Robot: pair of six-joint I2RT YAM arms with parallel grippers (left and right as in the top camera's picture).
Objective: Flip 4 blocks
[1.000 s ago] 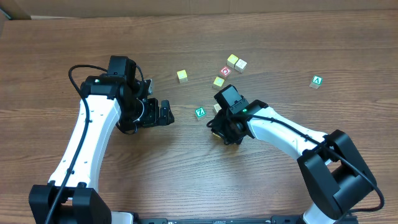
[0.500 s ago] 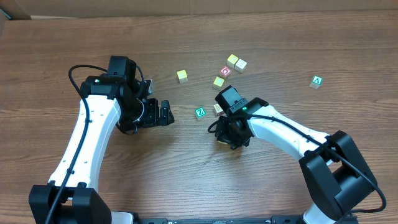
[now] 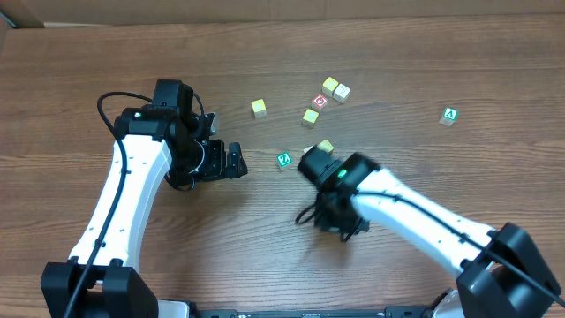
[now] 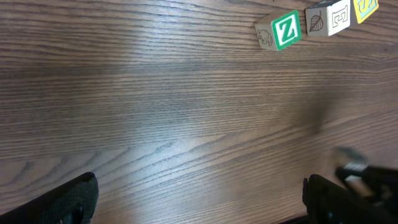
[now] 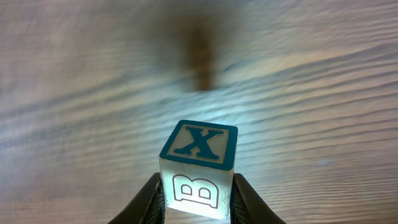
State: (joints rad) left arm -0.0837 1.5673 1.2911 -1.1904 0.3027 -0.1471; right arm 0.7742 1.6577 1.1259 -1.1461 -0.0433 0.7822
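Note:
My right gripper (image 5: 198,198) is shut on a cream block (image 5: 199,155) with a teal X face on top and an outlined B toward the camera. It hangs a little above bare wood. In the overhead view the right gripper (image 3: 329,220) covers this block. Pale blocks lie at the back: one (image 3: 258,108) alone, one (image 3: 311,116) near the red cube, a pair (image 3: 335,88) side by side. Another yellowish block (image 3: 325,146) sits beside a cream one (image 4: 328,18). My left gripper (image 3: 235,162) stands open over bare table, its fingers (image 4: 74,199) wide apart.
A green Z cube (image 3: 283,160) lies between the two arms, also the green Z cube (image 4: 280,31) in the left wrist view. A red-faced cube (image 3: 320,102) sits in the back cluster. A green A cube (image 3: 450,116) lies far right.
The right arm has swung toward the table's near edge with the X block in its jaws, uncovering the yellowish block behind it. The left arm has not moved.

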